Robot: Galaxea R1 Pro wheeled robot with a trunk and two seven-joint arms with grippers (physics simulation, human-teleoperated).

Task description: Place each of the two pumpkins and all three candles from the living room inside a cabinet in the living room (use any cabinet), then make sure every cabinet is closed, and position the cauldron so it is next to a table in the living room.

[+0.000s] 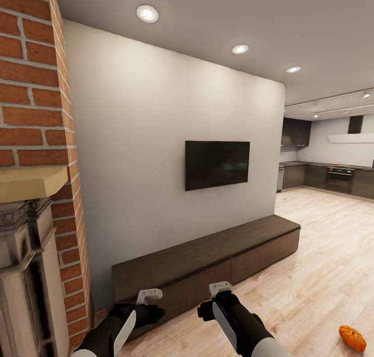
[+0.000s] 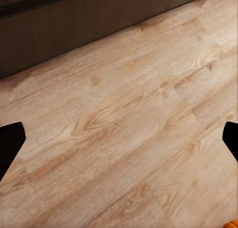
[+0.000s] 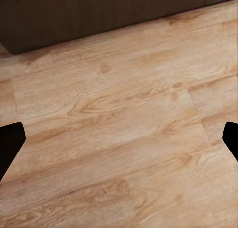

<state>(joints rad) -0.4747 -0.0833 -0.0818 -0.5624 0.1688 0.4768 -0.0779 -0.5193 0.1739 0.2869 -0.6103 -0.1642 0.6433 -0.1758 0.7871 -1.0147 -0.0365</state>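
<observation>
One small orange pumpkin [image 1: 352, 338] lies on the light wood floor at the lower right, to the right of my right arm [image 1: 236, 318]. An orange sliver of pumpkin [image 2: 232, 224] shows at the corner of the left wrist view. The long low dark-brown cabinet [image 1: 208, 258] stands against the white wall under the TV, its fronts shut. My left gripper [image 2: 119, 143] and right gripper [image 3: 119, 143] hang open over bare floor just in front of the cabinet [image 2: 74, 24] [image 3: 99, 14], with nothing between the fingers. The candles and the cauldron are out of view.
A red-brick fireplace column [image 1: 36, 113] with a pale mantel stands close on the left. A black TV [image 1: 217, 164] hangs on the wall. The wood floor [image 1: 322, 253] runs right toward a grey kitchen [image 1: 332, 178] at the back.
</observation>
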